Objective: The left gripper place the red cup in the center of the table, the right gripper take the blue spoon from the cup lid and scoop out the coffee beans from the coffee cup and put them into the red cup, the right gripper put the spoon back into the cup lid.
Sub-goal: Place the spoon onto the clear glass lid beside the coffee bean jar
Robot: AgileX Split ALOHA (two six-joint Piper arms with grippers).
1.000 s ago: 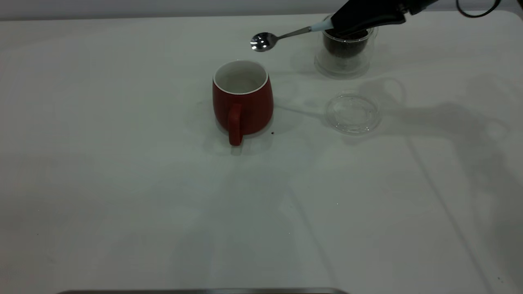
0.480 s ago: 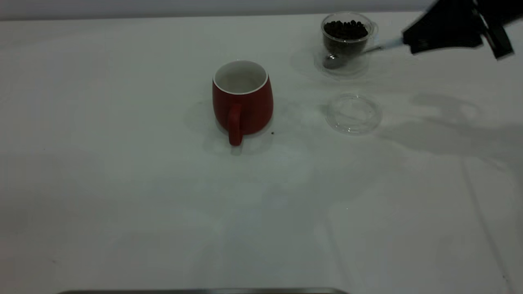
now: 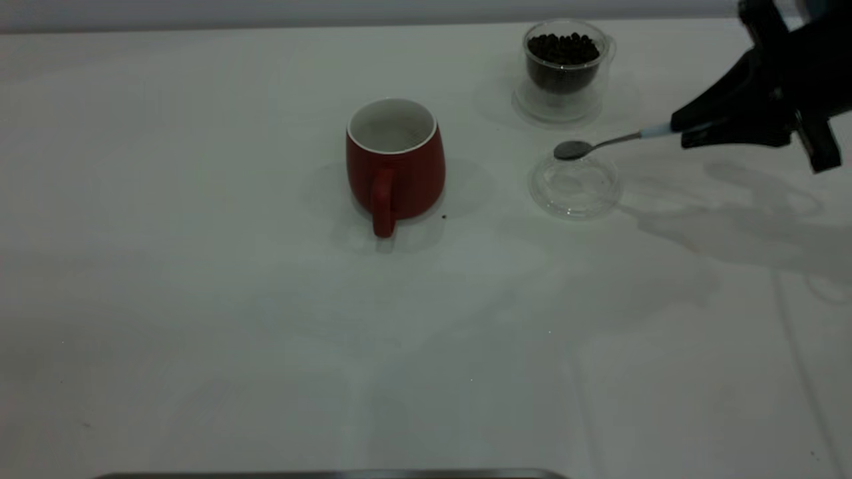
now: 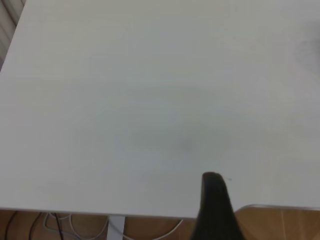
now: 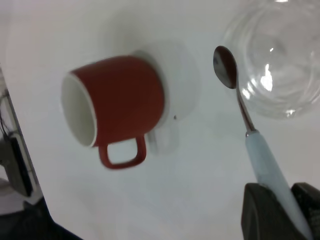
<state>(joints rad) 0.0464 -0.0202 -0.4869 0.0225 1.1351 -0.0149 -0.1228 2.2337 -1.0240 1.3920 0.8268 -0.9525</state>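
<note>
Right gripper (image 3: pixel 679 128), clamped on blue spoon (image 3: pixel 602 143), has swung from coffee cup (image 3: pixel 562 70) to over cup lid (image 3: pixel 576 186); return step likely.

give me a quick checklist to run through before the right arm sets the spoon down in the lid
1. Grip on the spoon: ok. The right gripper is shut on the pale-blue handle of the blue spoon.
2. Spoon bowl empty: ok in the right wrist view, no beans on it.
3. Cup lid free to receive the spoon: ok, nothing lies in it.
4. Alignment: cannot tell. The spoon bowl shows at the lid's far rim, but its height above the lid is unclear.
5. Nearby things clear: ok. The coffee cup and the red cup stand apart from the lid.
6. Coffee beans in the red cup: cannot tell, its inside looks white and its bottom is not visible.
</note>
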